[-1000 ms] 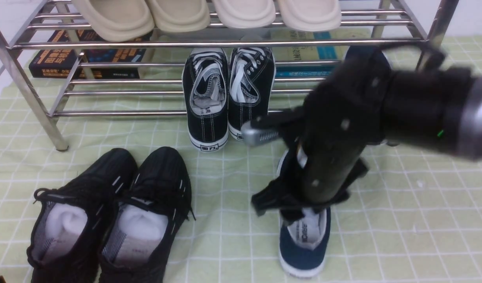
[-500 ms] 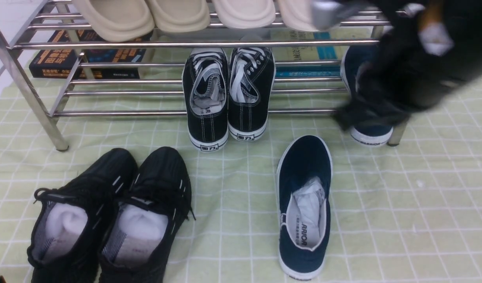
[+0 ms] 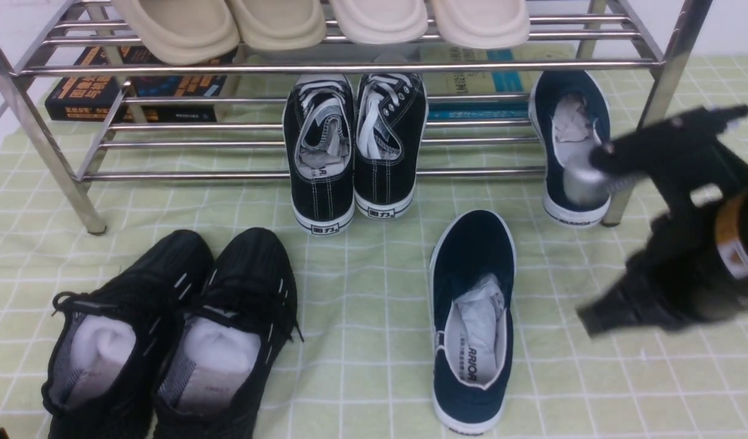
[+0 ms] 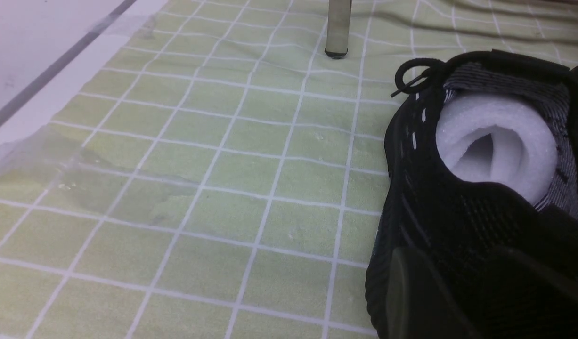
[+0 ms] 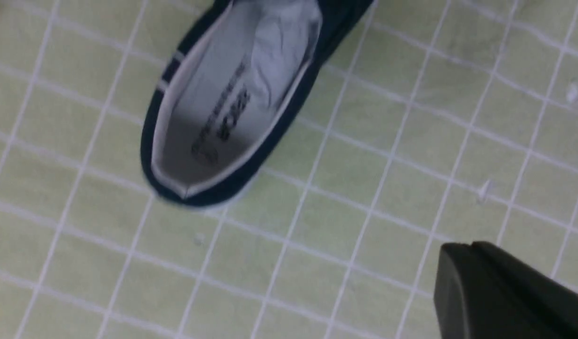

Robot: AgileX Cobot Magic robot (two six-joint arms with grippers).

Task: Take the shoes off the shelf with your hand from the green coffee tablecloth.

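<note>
Jaws of the right gripper [image 5: 482, 292] sit together, apart from the navy shoe [image 3: 473, 323] on the cloth [image 3: 361, 341].

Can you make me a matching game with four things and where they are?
Things:
1. black lace-up sneakers
2. chunky beige shoes
3. navy slip-on with its whole outline in view
4. all-black shoes with laces

Places:
A. on the cloth, right of the all-black pair
B. on the rack's upper tier
C. on the cloth, at the left in front of the rack
D. on the rack's lower tier, near the middle

Pairs: 1-D, 2-B, 3-A, 4-C
</note>
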